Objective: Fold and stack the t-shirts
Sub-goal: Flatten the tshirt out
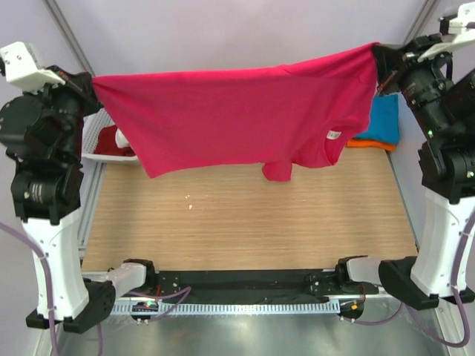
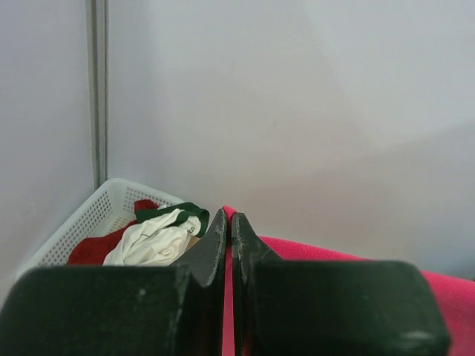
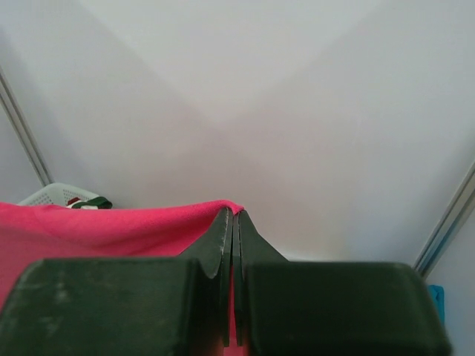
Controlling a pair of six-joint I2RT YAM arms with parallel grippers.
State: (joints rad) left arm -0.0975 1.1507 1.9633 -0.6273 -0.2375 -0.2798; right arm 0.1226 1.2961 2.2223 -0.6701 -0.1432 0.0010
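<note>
Above the wooden table, the magenta-pink t-shirt hangs stretched between the left gripper and the right gripper, each pinched shut on an upper corner. Lower both ends level and taut so it lands flat.

A white lattice basket sits at the wooden table's far-left corner.

My left gripper pinches the magenta t-shirt at its edge; I see a white shirt, red shirt and green shirt in the basket
</note>
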